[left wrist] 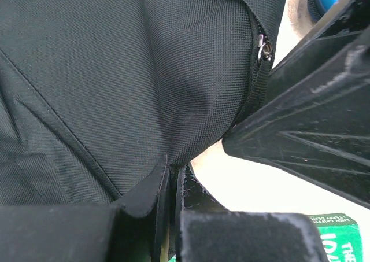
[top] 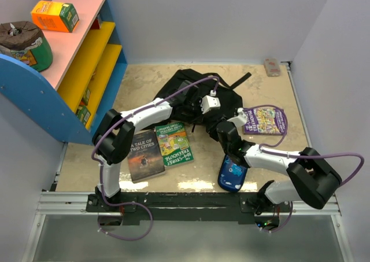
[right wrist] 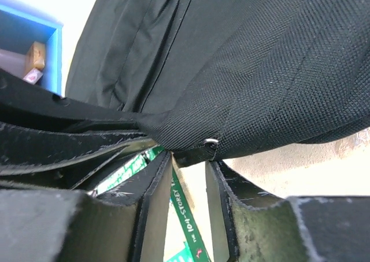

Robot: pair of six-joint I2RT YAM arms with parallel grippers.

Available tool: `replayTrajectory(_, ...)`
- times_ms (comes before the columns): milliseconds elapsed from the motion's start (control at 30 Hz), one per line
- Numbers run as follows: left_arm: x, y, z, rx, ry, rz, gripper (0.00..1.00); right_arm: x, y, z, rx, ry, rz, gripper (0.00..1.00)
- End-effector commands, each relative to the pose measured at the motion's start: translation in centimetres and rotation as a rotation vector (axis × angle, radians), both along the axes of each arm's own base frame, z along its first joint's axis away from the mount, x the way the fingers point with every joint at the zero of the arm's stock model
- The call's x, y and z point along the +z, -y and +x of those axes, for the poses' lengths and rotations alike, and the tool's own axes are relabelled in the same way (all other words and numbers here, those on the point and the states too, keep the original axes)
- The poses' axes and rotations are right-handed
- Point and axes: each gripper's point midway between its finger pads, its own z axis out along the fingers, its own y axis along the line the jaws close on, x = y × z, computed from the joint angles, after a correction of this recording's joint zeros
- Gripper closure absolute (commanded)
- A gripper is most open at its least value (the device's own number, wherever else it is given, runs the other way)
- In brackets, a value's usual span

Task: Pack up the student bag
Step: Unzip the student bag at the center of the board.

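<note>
Three books lie on the counter: A Tale of Two Cities and a green Treehouse book just left below the student bag, and a purple book right of it. One blue pencil case lies below the bag. The one bag is big, black and floppy. The left claw pinches its cloth tight. The right claw is partly open at its zip edge.

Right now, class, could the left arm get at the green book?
Probably not yet. The left gripper is shut on bag fabric, so it is not free. The green book lies uncovered close by, so after letting go it likely could.
</note>
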Motion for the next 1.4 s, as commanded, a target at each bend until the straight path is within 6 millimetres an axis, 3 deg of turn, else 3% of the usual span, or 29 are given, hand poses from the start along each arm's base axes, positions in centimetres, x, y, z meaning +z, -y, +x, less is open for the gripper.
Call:
replayTrajectory(0, 3.0, 1.4, -1.9, -0.067, -0.03, -0.098, 1.0, 3.0, -0.1, 2.2, -0.081, 0.086, 0.084, 0.68)
replayTrajectory(200, 1.9, 1.1, -3.0, -0.097, -0.055, -0.073, 1.0, 3.5, -0.2, 2.5, -0.084, 0.104, 0.111, 0.75)
replayTrajectory(400, 1.1, 0.9, -3.2, -0.095, -0.061, -0.059, 1.0, 3.8, 0.3, 2.2, -0.094, 0.111, 0.123, 1.0)
replayTrajectory(700, -0.2, 0.3, -2.4, -0.052, -0.04, -0.031, 1.0, 4.1, 2.2, 0.3, -0.103, 0.088, 0.092, 1.0)
replayTrajectory(733, -0.4, 0.3, -2.3, -0.041, -0.04, -0.03, 1.0, 5.1, 2.6, 0.1, -0.109, 0.109, 0.11, 1.0)
replayTrajectory(1067, 0.3, -0.4, -2.0, -0.042, -0.018, -0.053, 1.0, 4.4, 6.3, -1.7, -0.179, 0.065, 0.045, 1.0)
replayTrajectory(1367, -0.2, -3.3, -2.0, -0.056, 0.089, 0.023, 1.0, 4.0, 7.8, -2.7, -0.195, 0.021, 0.018, 1.0)
